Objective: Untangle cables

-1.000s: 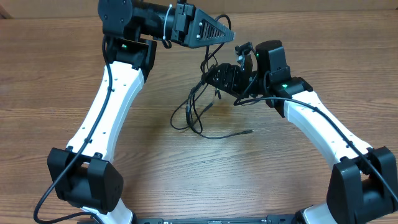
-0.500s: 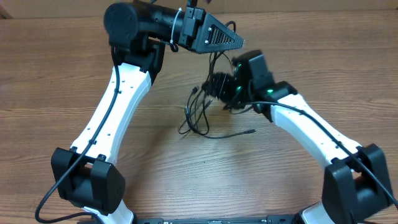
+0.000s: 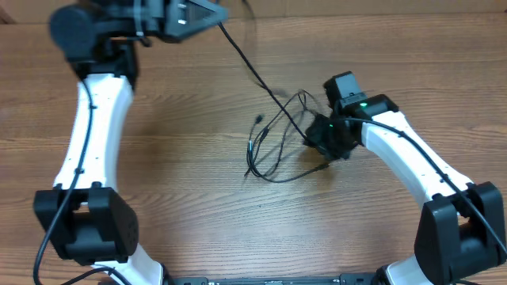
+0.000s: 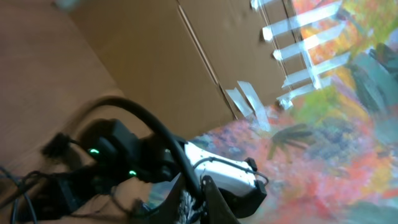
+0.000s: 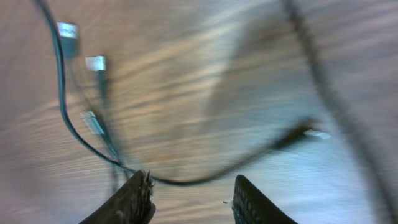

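The cables (image 3: 269,150) lie as a loose bunch of thin black loops on the wooden table. One strand (image 3: 253,71) runs taut from the bunch up and left to my raised left gripper (image 3: 214,14). In the left wrist view that gripper (image 4: 199,193) is shut on this black cable (image 4: 149,124). My right gripper (image 3: 323,141) hovers low at the bunch's right side. Its fingers stand apart in the right wrist view, right gripper (image 5: 193,202) holding nothing, with a blurred strand (image 5: 186,180) just ahead of the tips. Silvery plug ends (image 5: 94,62) show at upper left.
The wooden table (image 3: 182,190) surrounds the bunch on all sides. A cardboard wall (image 4: 155,56) stands behind the table, with taped colourful sheeting (image 4: 336,93) beside it. The right arm's white link (image 3: 404,154) reaches in from the lower right.
My left gripper has swung left and up with one cable, pulling it taut. The bunch has spread out. My right gripper has dropped toward the table and its jaws have narrowed.
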Robot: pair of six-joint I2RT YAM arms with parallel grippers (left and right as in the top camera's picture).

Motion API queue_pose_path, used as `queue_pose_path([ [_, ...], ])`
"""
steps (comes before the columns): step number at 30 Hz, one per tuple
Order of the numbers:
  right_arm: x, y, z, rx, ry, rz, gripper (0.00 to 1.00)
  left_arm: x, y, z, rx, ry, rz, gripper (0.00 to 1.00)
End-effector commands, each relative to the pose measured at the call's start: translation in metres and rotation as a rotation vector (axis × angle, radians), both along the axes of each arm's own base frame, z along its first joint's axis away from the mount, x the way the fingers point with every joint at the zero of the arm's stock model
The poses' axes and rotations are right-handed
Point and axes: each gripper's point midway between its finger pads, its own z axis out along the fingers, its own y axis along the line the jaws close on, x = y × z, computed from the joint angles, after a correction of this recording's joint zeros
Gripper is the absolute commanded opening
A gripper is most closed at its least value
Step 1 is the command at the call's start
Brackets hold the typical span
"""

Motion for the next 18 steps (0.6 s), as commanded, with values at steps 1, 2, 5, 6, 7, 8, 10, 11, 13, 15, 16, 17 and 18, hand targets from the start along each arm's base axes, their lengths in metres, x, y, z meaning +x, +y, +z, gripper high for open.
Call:
queue_pose_path([
  [1, -0.009, -0.058, -0.001, -0.221, -0.012, 0.009, 0.37, 0.003, 0.045, 0.015, 0.024, -0.115, 0.108, 0.04],
  [2, -0.013, -0.076, 0.010, -0.261, -0.023, -0.007, 0.37, 0.009, 0.060, 0.013, 0.027, -0.115, 0.145, 0.04],
  [5, -0.017, -0.089, 0.023, -0.261, -0.040, -0.014, 0.38, 0.015, 0.074, 0.010, 0.030, -0.123, 0.179, 0.04],
  [6, -0.018, -0.091, 0.026, -0.250, -0.048, -0.006, 0.38, 0.015, 0.077, 0.009, 0.031, -0.130, 0.185, 0.04],
  [7, -0.018, -0.086, 0.030, -0.211, -0.064, 0.039, 0.39, 0.016, 0.078, 0.008, 0.031, -0.133, 0.187, 0.04],
  [8, -0.019, -0.075, 0.035, -0.150, -0.084, 0.101, 0.40, 0.017, 0.078, 0.007, 0.031, -0.131, 0.187, 0.04],
  [10, -0.020, -0.048, 0.049, -0.005, -0.138, 0.228, 0.40, 0.017, 0.075, 0.002, 0.029, -0.121, 0.180, 0.04],
  [11, -0.021, -0.037, 0.057, 0.048, -0.160, 0.268, 0.41, 0.018, 0.073, -0.001, 0.028, -0.117, 0.173, 0.04],
  [13, -0.022, -0.015, 0.079, 0.153, -0.221, 0.342, 0.42, 0.017, 0.063, -0.008, 0.025, -0.107, 0.149, 0.04],
  [15, -0.022, 0.005, 0.103, 0.247, -0.284, 0.402, 0.46, 0.017, 0.051, -0.018, 0.022, -0.092, 0.117, 0.04],
  [16, -0.021, 0.016, 0.116, 0.294, -0.318, 0.427, 0.49, 0.016, 0.044, -0.025, 0.020, -0.082, 0.099, 0.04],
  [17, -0.020, 0.026, 0.129, 0.336, -0.350, 0.450, 0.53, 0.015, 0.037, -0.032, 0.018, -0.067, 0.080, 0.04],
  [18, -0.016, 0.036, 0.141, 0.363, -0.373, 0.439, 0.63, 0.013, 0.023, -0.045, 0.015, -0.046, 0.046, 0.04],
])
